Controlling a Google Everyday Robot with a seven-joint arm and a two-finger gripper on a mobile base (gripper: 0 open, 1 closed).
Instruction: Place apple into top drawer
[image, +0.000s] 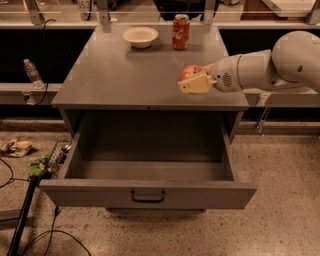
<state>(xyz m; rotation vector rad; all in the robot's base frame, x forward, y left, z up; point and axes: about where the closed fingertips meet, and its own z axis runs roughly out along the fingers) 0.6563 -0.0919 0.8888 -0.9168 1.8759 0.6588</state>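
The apple (191, 71), red with yellowish patches, is held between the pale fingers (194, 85) of my gripper (192, 77). The gripper hangs over the front right part of the grey cabinet top (115, 75), near its front edge. My white arm reaches in from the right. The top drawer (147, 192) is pulled fully open below the cabinet top. It is grey metal, with a flat front panel and a small dark pull handle (148, 196). Its inside holds nothing.
A red soda can (180, 31) and a white bowl (140, 36) stand at the back of the cabinet top. A plastic bottle (33, 74) sits on a ledge at left. Cables, a green-topped pole (30, 185) and litter lie on the floor at left.
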